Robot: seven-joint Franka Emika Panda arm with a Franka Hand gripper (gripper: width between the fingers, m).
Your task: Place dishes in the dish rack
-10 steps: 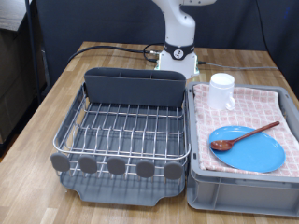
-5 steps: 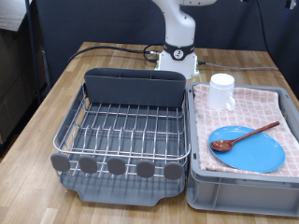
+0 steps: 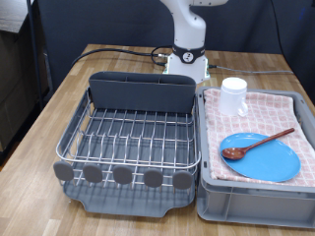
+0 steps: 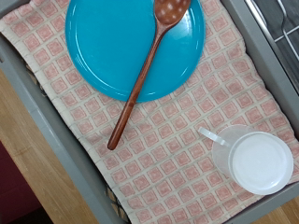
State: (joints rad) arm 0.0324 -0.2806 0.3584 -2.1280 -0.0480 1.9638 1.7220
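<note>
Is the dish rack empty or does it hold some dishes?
Empty: the dish rack shows bare wires; plate, spoon and mug sit in the crate.

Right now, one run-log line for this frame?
dish rack: no dishes | blue plate, wooden spoon, white mug: in cloth-lined crate | end effector: not visible

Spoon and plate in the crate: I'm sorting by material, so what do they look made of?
The spoon looks like wood: reddish-brown, glossy, faintly grained. The plate is a smooth, even bright blue with a soft sheen, probably plastic, though glazed ceramic can't be ruled out. The gripper is not in view.
</note>
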